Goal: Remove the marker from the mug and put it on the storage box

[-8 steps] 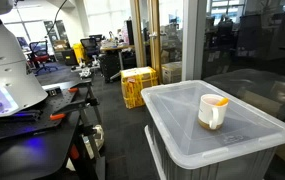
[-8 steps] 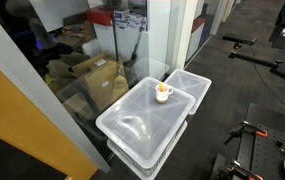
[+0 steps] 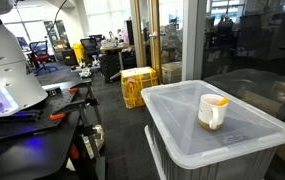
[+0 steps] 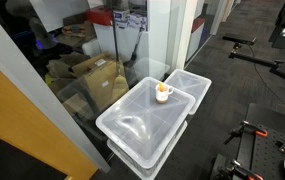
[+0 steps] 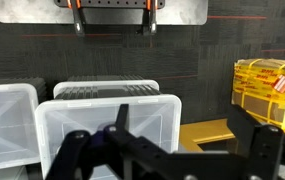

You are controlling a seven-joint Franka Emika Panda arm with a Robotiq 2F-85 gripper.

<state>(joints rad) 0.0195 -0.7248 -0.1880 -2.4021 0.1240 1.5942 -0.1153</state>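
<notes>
The cream-white mug (image 3: pixel 212 112) stands upright on the lid of the translucent storage box (image 3: pixel 182 130), near its far edge in an exterior view (image 4: pixel 162 93). Orange shows in the mug's mouth (image 3: pixel 215 100); I can make out the marker sticking up over the rim. My gripper (image 5: pixel 197 135) shows in the wrist view and at the edge of an exterior view, open and empty, its dark fingers spread wide. It is far from the mug, which is out of the wrist view. Below the gripper lies a white bin lid (image 5: pixel 92 130).
A second bin (image 4: pixel 187 85) stands behind the storage box (image 4: pixel 147 120). A yellow box sits on the floor, also in the wrist view (image 5: pixel 267 85). A glass wall (image 3: pixel 232 40) runs beside the box. The white robot base (image 3: pixel 2 60) and a cluttered workbench (image 3: pixel 42 115) stand nearby.
</notes>
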